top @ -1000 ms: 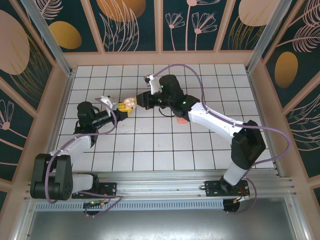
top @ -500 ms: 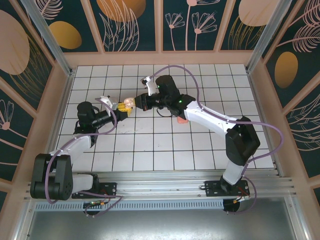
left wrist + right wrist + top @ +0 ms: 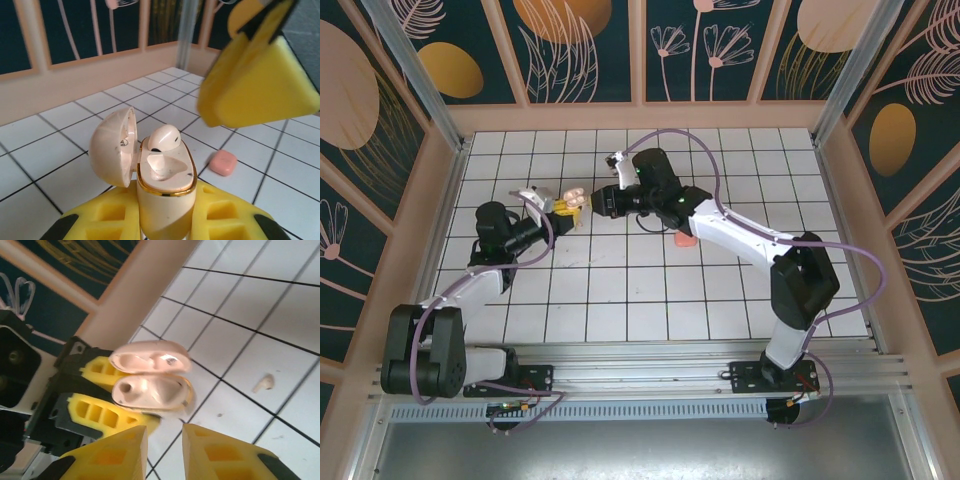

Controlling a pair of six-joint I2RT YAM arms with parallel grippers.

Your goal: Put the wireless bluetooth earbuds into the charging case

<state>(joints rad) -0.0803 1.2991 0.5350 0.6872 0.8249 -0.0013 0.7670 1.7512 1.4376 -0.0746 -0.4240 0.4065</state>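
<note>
- My left gripper (image 3: 165, 220) clamps the beige case (image 3: 165, 175) upright, with its lid swung open to the left.
- One beige earbud (image 3: 162, 138) sits in the far socket, rounded head up.
- My right gripper (image 3: 164, 450) hangs just beside it, fingers barely parted and empty.
- A loose earbud (image 3: 263, 382) lies flat on the white tiled floor (image 3: 240, 300).
- A pink case (image 3: 223, 163) rests beyond.

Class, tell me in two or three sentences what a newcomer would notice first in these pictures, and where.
An open beige charging case, clamped in the left gripper above the tiled floor, holds one beige earbud. The right gripper points at it from close by. A loose earbud and a pink case lie on the tiles.
</note>
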